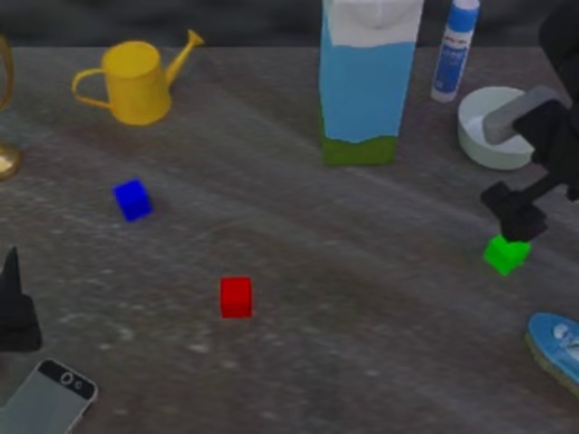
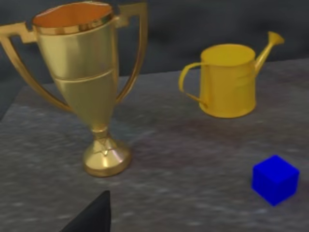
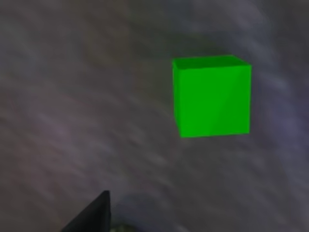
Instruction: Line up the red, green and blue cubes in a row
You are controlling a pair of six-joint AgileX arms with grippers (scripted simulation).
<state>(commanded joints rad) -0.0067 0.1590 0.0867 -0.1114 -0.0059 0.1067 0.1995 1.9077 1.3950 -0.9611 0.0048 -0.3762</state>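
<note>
From above, the small bright green cube [image 1: 506,254] sits well to the right of the tall blue, white and green carton [image 1: 365,81], with the right pincer [image 1: 517,220] directly over it; whether its fingers are spread or closed cannot be told. The bright red cube [image 1: 236,297] lies nearer than the carton and to its left, the deep blue cube [image 1: 133,199] farther left still. The left pincer [image 1: 16,307] is parked far left of the carton, its state also unclear.

The left wrist view shows the blue cube [image 2: 275,179] on the bench [image 2: 183,159], near the yellow watering can [image 2: 228,79] and gold trophy cup [image 2: 86,82].

The right wrist view shows the green cube [image 3: 212,95] alone on bare surface. It looks rigid, light and smooth-faced, so two opposite flat sides seem the best hold. The grey mottled bench is flat; the background is dark.
</note>
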